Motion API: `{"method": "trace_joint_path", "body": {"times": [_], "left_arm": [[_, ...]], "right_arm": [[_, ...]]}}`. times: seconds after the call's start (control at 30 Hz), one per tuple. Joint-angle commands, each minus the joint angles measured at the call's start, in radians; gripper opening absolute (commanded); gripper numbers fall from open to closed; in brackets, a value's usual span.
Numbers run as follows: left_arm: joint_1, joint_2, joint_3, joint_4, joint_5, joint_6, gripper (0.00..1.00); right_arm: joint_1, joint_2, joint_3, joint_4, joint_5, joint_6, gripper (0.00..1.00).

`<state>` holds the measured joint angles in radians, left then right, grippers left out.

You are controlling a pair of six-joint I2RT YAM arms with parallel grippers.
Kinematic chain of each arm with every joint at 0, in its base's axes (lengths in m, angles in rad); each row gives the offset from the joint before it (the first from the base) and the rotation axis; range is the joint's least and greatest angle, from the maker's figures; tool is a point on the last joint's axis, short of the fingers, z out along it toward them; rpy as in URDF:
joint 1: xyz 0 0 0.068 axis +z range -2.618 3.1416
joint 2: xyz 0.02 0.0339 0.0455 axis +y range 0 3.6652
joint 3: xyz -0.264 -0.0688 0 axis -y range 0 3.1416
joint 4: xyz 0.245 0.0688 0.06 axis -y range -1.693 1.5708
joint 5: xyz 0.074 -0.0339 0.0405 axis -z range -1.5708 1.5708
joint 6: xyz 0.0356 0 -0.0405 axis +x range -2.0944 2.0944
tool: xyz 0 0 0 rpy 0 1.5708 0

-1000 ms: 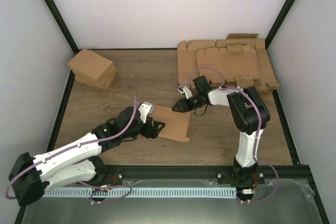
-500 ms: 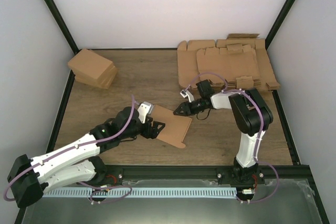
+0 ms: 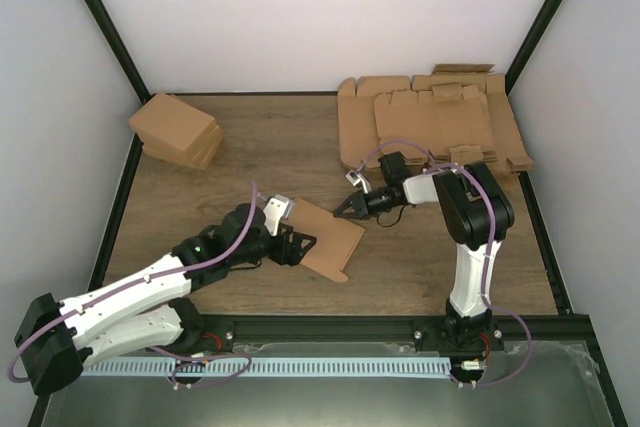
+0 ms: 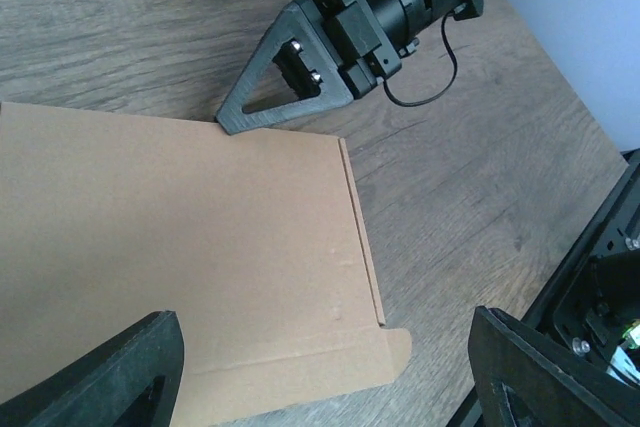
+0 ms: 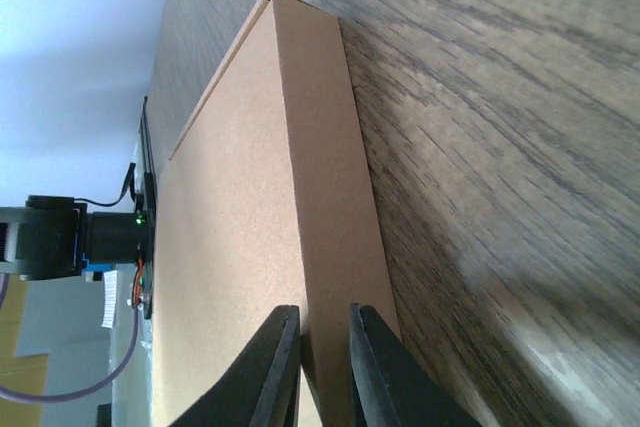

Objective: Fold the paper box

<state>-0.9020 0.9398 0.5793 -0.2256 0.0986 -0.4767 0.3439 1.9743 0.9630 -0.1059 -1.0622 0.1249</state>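
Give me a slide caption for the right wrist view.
Right gripper touching the edge of the paper box on the table.

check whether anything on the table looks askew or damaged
The paper box sits diagonally, its far edge touched by the right tool. The cardboard sheet pile at the back right is fanned unevenly. No damage shows.

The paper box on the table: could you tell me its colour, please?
Plain brown; the paper box shows best in the left wrist view.
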Motion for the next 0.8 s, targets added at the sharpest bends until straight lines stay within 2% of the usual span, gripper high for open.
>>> {"method": "trace_joint_path", "body": {"times": [0.0,0.3,0.4,0.47,0.53,0.67,0.77], "left_arm": [[-0.002,-0.014,-0.018,0.047,0.038,-0.033,0.81],[0.002,-0.066,0.029,0.024,0.034,-0.116,0.8],[0.012,-0.057,0.005,0.052,0.049,-0.152,0.68],[0.031,-0.025,-0.048,0.097,0.06,-0.173,0.55],[0.063,0.024,-0.106,0.187,0.099,-0.175,0.47],[0.114,0.14,-0.131,0.311,0.124,-0.155,0.41],[0.158,0.254,-0.094,0.325,0.123,-0.102,0.4]], "right_arm": [[-0.048,0.052,0.018,-0.003,0.031,0.015,0.14],[-0.095,0.097,0.023,0.021,0.014,0.043,0.13],[-0.095,0.091,0.025,0.023,0.017,0.04,0.14],[-0.095,0.083,0.027,0.022,0.023,0.039,0.15],[-0.093,0.063,0.029,0.028,0.028,0.038,0.19],[-0.092,0.009,0.026,0.047,0.03,0.034,0.22],[-0.088,-0.015,0.029,0.051,0.014,0.029,0.24]]}}
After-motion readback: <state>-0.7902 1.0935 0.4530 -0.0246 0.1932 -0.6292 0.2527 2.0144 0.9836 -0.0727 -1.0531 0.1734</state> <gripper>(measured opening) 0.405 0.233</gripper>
